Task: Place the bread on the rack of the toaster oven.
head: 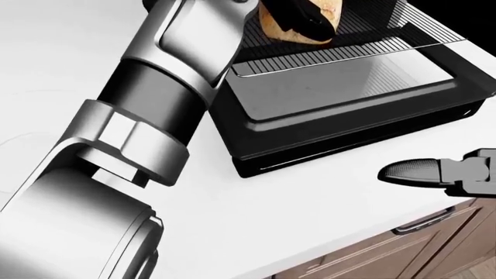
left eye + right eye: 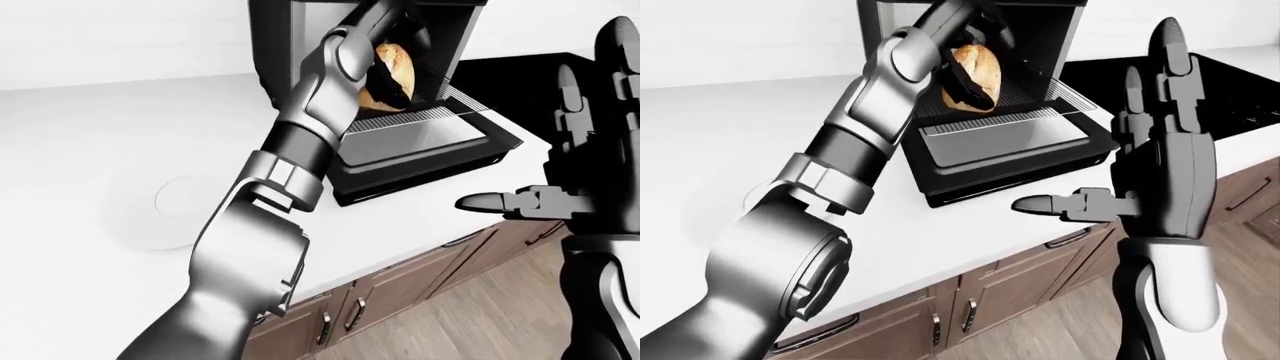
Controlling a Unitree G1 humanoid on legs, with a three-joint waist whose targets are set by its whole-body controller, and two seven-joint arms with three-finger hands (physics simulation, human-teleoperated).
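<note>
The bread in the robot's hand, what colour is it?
Golden-brown crust, paler cream toward the top; the rounded golden-brown bread loaf shows best in the right-eye view.

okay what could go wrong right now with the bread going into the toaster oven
The left hand grips the bread above the rack, at the mouth of the toaster oven. Released here, it might roll onto the open door. The forearm crosses the oven's left edge and could bump it. The right hand, open, hangs clear.
</note>
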